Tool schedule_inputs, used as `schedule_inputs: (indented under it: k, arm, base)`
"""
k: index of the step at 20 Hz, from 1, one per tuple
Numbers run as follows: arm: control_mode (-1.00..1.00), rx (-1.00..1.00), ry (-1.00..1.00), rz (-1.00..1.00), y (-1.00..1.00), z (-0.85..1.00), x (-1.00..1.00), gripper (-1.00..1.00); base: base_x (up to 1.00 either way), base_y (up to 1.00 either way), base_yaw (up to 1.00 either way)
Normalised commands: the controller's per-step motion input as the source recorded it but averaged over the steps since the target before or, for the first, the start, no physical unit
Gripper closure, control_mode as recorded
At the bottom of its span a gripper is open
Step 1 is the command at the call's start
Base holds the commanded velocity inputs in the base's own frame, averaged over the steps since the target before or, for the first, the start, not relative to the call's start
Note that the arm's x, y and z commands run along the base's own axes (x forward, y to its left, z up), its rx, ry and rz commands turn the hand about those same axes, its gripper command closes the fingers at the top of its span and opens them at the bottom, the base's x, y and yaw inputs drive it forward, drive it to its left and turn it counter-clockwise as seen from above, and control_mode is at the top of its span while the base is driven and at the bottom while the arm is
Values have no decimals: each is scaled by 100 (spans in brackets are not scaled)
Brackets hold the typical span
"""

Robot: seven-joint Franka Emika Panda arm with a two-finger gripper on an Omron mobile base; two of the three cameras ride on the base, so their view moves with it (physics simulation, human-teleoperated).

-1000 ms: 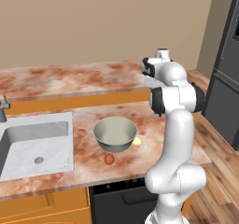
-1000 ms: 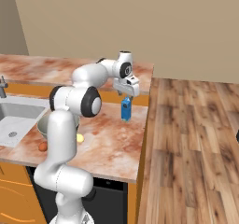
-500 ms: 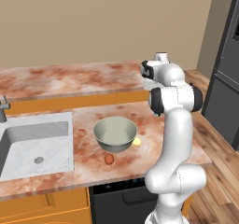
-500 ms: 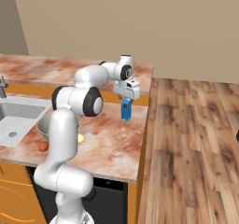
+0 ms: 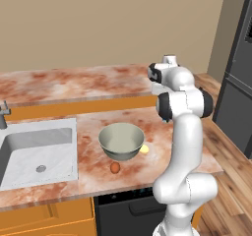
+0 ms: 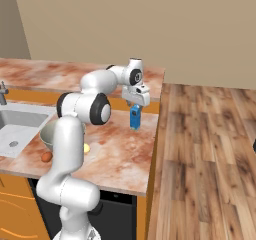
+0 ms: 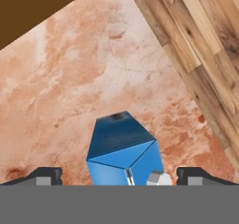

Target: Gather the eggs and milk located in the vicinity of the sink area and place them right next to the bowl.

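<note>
The blue milk carton (image 6: pixel 135 118) stands upright on the marble counter near its right edge, far from the sink (image 5: pixel 37 151). My gripper (image 6: pixel 135 107) hangs right over the carton's top, open. In the hand view the milk (image 7: pixel 123 150) sits between my fingertips (image 7: pixel 44 175), with a gap on each side. The grey-green bowl (image 5: pixel 121 140) rests mid-counter. A reddish-brown egg (image 5: pixel 114 167) lies just in front of it, and a pale yellow egg (image 5: pixel 143 149) lies at its right side. My arm partly covers the bowl (image 6: pixel 46 132) in the right base view.
A grey faucet (image 5: pixel 4 113) stands at the sink's far left. The counter ends just right of the carton, and wooden floor (image 6: pixel 205 149) lies below. A raised marble ledge (image 5: pixel 74 82) runs along the back. A dark appliance (image 5: pixel 238 82) stands at the right.
My hand has sunk a little toward the milk carton's top. The carton, bowl and eggs have not moved.
</note>
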Motion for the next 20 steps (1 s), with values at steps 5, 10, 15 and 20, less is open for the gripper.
schedule_inputs:
  k: [5, 10, 15, 20]
  arm:
    - [-100, 0, 3, 0, 0, -10, -8, 100]
    - [-100, 0, 5, 0, 0, -13, -14, 100]
    - [-100, 0, 0, 0, 0, 0, -15, 100]
    - [-100, 0, 0, 0, 0, 32, -68, 100]
  base:
    - [0, 0, 0]
    - [0, 0, 0]
    - [0, 0, 0]
    - [0, 0, 0]
